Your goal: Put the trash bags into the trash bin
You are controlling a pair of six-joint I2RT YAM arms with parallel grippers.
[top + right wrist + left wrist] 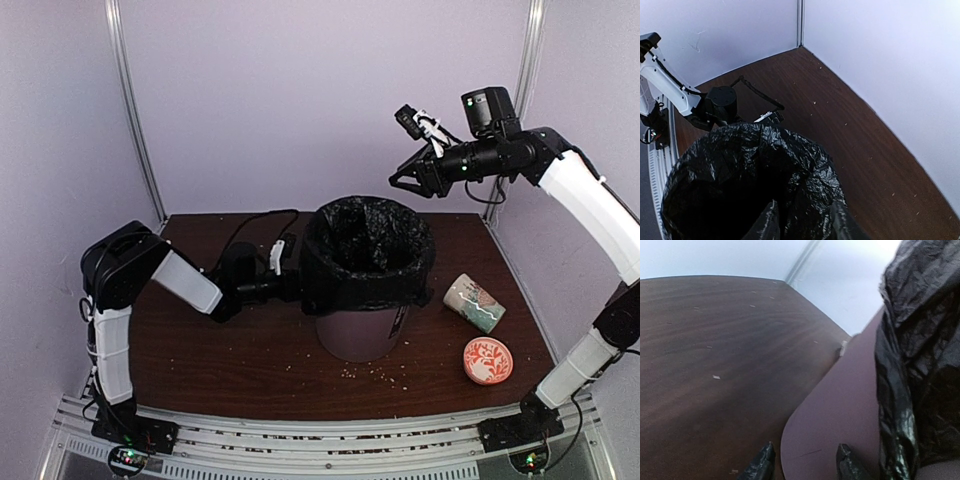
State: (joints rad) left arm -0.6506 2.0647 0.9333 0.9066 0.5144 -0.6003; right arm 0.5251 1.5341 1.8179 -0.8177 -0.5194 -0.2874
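The mauve-brown trash bin [360, 335] stands upright mid-table. A black trash bag [368, 250] lines it and is folded out over its rim. My left gripper [292, 285] is low at the bin's left side, just under the bag's edge. In the left wrist view it [805, 461] is open and empty, with the bin wall [840, 405] beyond the jaws and the bag [920, 365] to the right. My right gripper [402, 181] is open and empty, raised above and behind the bin. In the right wrist view it [802, 225] looks down on the bag's mouth [740, 180].
A patterned cream mug [474, 302] lies on its side right of the bin. A round orange-patterned disc [487, 360] lies nearer the front. Crumbs [380, 375] lie scattered in front of the bin. Enclosure walls stand close behind and on both sides.
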